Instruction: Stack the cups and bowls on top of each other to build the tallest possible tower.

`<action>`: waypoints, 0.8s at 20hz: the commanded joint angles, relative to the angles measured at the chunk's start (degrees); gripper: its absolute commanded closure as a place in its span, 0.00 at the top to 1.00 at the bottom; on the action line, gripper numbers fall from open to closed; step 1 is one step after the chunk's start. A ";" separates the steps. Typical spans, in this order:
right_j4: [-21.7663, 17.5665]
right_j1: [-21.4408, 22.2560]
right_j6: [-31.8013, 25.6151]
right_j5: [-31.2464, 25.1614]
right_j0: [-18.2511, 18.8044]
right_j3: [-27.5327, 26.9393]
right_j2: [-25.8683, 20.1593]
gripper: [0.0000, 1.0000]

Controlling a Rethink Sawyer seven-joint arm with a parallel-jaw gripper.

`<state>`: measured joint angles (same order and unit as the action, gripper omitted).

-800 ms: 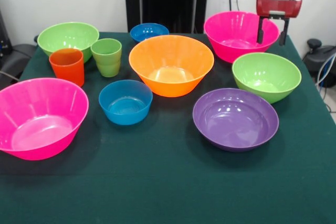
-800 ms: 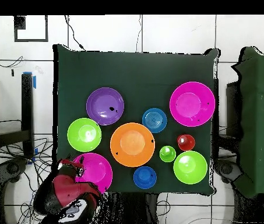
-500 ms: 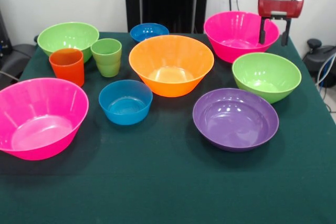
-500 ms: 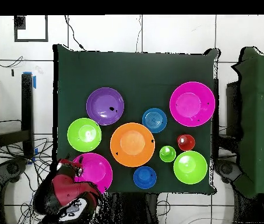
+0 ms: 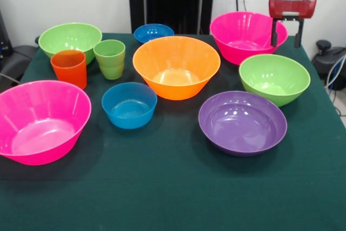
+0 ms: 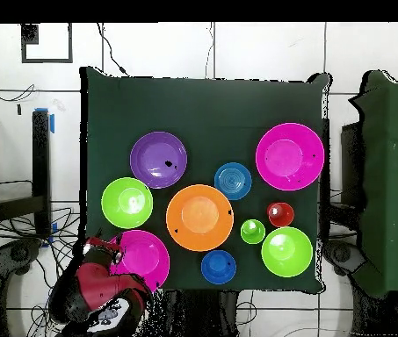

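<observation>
the arm above the gripper (image 5: 286, 35) was cut off by the top edge. a dark green cloth covered the table (image 5: 173, 193), a white wall behind. all bowls sat upright and apart: pink bowls (image 5: 40, 120) at near left and far right (image 5: 243, 33), orange bowl (image 5: 175, 66) central, then green, purple and blue. two cups (image 5: 69, 67) stood at left. the gripper's fingers hung spread, empty, beside the far pink bowl.
</observation>
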<state>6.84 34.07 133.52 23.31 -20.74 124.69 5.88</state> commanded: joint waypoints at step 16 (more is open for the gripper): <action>-0.84 0.37 11.67 -2.58 4.27 4.02 -4.91 1.00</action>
<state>6.85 34.58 134.46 23.31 -17.95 125.01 5.69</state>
